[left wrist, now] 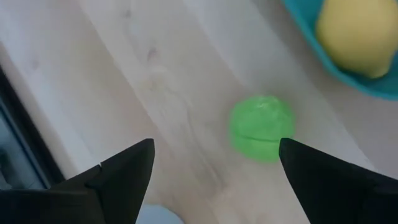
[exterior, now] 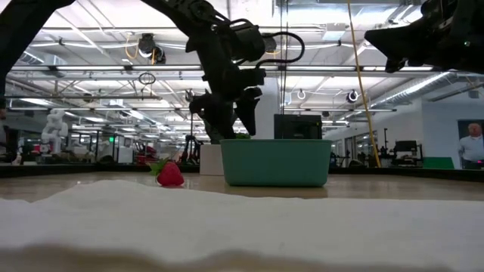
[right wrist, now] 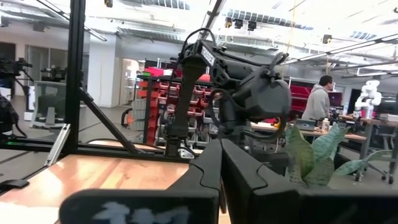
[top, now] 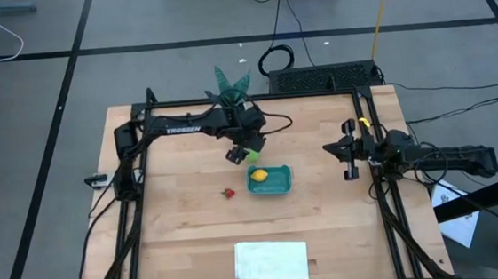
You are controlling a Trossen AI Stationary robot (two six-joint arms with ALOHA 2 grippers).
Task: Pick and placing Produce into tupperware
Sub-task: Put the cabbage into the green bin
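Note:
The lime-green ball (left wrist: 261,127) lies on the wooden table just beyond the far left corner of the teal tupperware (top: 275,184). The yellow lemon (top: 258,176) rests inside the tupperware, at its left end. The red strawberry (top: 228,193) sits on the table left of the tupperware. My left gripper (left wrist: 216,144) hangs open over the ball (top: 253,158), pointing steeply down, its fingers clear of the ball. My right gripper (top: 348,149) waits shut at the table's right side, high above the wood.
A white sheet (top: 271,261) lies near the table's front edge. A potted plant (top: 231,83) stands at the far edge behind my left arm. A black frame (top: 378,192) runs along the table's sides. Bare wood lies between the tupperware and the sheet.

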